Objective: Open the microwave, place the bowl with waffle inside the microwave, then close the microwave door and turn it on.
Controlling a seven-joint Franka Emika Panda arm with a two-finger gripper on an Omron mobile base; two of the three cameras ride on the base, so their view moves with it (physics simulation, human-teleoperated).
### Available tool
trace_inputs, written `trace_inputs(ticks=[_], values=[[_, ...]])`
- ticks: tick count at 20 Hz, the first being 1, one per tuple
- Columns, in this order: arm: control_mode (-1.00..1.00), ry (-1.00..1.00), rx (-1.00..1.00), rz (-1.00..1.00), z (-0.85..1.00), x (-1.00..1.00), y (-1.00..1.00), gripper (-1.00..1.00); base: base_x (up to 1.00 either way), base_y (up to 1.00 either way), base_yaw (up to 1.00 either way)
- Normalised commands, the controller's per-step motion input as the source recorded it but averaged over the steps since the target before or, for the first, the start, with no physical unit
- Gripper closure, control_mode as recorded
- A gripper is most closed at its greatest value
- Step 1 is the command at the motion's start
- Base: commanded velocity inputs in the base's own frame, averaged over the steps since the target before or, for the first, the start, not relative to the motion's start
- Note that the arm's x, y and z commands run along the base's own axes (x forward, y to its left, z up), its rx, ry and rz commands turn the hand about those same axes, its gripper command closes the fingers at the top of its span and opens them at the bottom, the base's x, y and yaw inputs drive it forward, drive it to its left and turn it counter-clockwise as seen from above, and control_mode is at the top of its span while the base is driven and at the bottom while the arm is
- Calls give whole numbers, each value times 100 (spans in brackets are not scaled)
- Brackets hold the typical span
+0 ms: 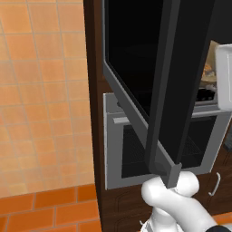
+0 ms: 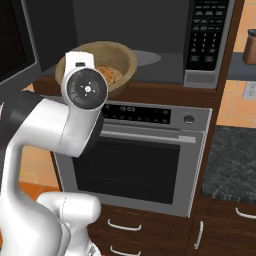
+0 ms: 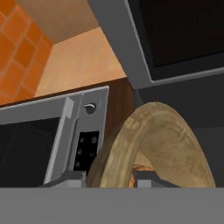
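In the hand view the jaws straddle the near rim of the bowl with waffle [image 3: 153, 144], one dark tip on each side of the tan wall, so they look closed on that rim, though the grey band hides the contact itself and the grip is a judgement. From the right base view the bowl with waffle [image 2: 117, 62] sits at the front lip of the open cavity of the microwave [image 2: 165, 50], tipped toward the camera, with the arm's wrist in front of its left part; whether it rests on the cavity floor or hangs just above it cannot be told. The microwave door [image 1: 149, 86] stands swung wide open, its black glass panel jutting out toward the base. The step in hand appears to be placing the bowl inside: opening is done, closing and switching on are not. The next move likely calls for carrying the bowl deeper in and level, setting it down, parting the jaws and drawing the arm out clear of the door's swing. Counted: one bowl, one waffle, one microwave with one door and one keypad [image 2: 206, 35], and one oven [image 2: 145, 160] below it.
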Motion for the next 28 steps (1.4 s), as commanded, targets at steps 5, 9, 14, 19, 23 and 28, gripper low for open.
trace_inputs(ticks=[5,9,14,19,23,28], values=[[-100,0,11,0,39,34,8,100,0,0,0],[-100,2,6,0,16,46,15,100,0,0,0],[-100,7,0,0,0,68,16,100,0,0,0],[-100,0,0,0,0,66,2,100,0,0,0],[-100,0,0,0,1,56,0,100,0,0,0],[-100,0,0,0,28,48,0,100,0,0,0]])
